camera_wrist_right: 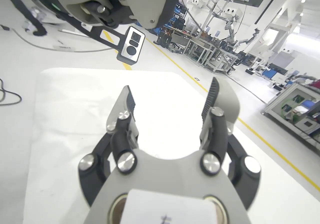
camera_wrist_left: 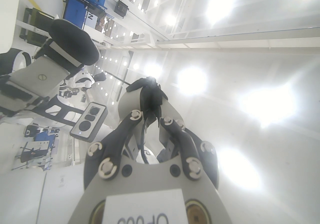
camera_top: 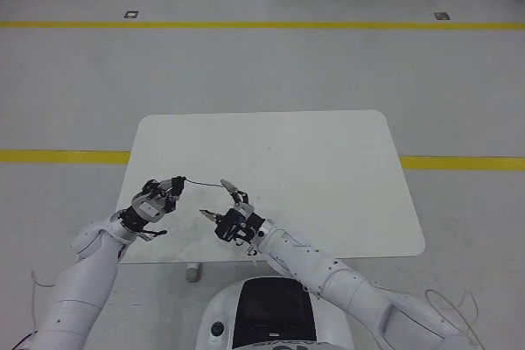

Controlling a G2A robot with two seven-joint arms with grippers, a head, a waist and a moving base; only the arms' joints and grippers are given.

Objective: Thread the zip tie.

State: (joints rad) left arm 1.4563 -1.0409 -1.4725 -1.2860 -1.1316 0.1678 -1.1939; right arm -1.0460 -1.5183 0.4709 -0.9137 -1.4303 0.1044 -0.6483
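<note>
Progress: early, apparently unthreaded | left gripper (camera_top: 171,188) clamped on one end of zip tie (camera_top: 203,183), aloft over table (camera_top: 332,157) | free end near right gripper (camera_top: 215,198), spread apart and empty | remaining: catching that end, threading it.

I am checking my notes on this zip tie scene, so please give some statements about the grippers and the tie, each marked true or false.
1. The left gripper is shut on the thin black plastic zip tie. True.
2. The right gripper also clamps the tie. False: it is open and holds nothing.
3. The tie lies flat on the white rounded table. False: the left gripper holds it.
4. The tie's free end points toward the right gripper. True.
</note>
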